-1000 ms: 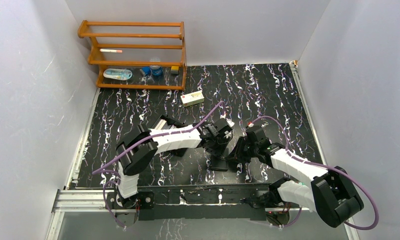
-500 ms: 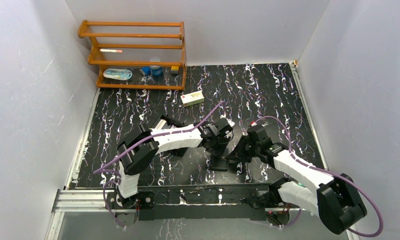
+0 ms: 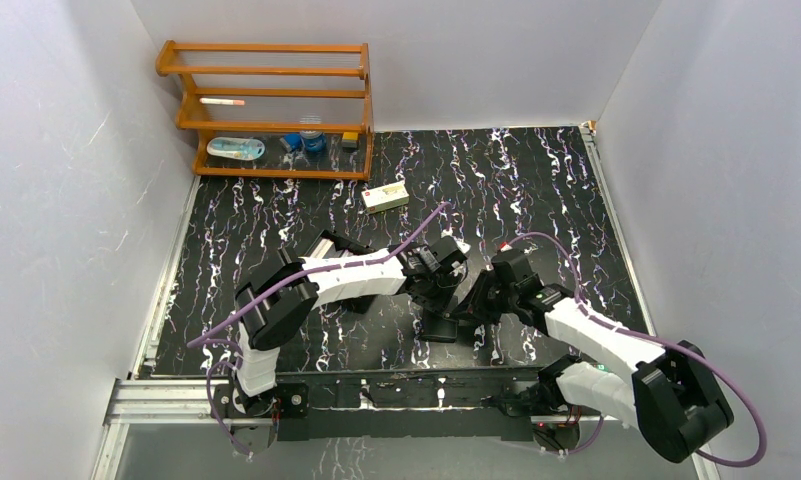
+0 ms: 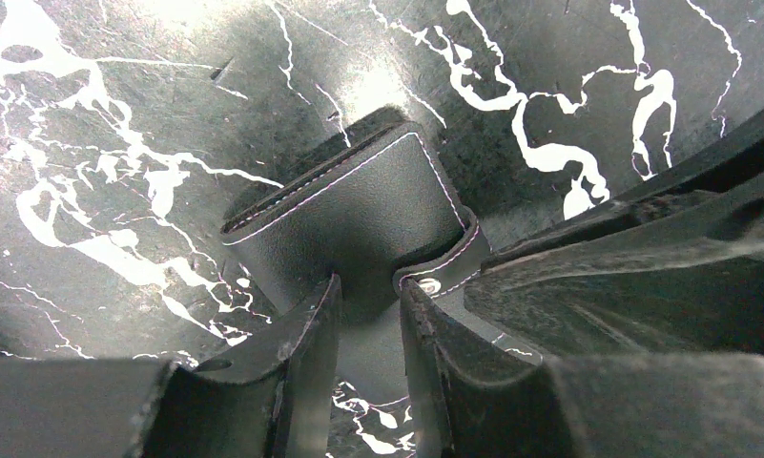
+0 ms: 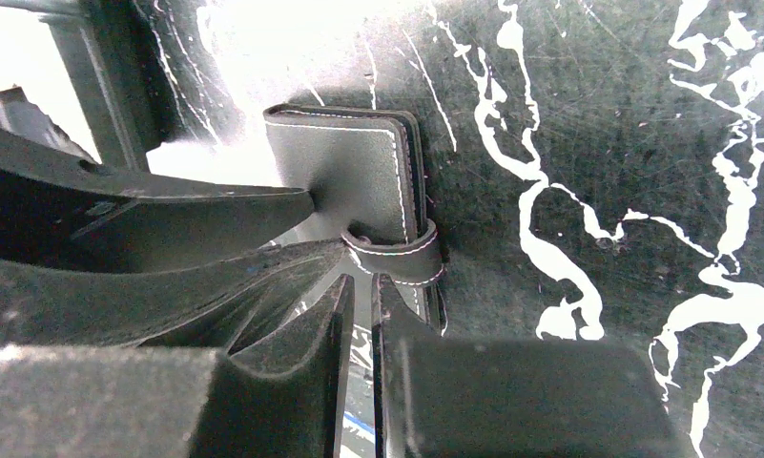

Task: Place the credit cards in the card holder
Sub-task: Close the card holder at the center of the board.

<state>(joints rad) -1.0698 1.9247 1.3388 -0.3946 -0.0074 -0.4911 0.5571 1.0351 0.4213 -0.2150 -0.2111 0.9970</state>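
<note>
Fingers of the left gripper (image 4: 370, 291), narrowly parted, are over the middle of the closed black card holder (image 4: 359, 200), which rests on the black marbled table (image 4: 101, 143). Right gripper (image 5: 362, 291) fingers, almost together, meet its snap tab (image 5: 397, 260). Whether either pair actually pinches cannot be told.

Left arm (image 3: 351, 277) and right arm (image 3: 591, 335): white shells, black joints, purple cables. Left gripper (image 4: 370, 286) and right gripper (image 5: 361, 286) matte black.
</note>
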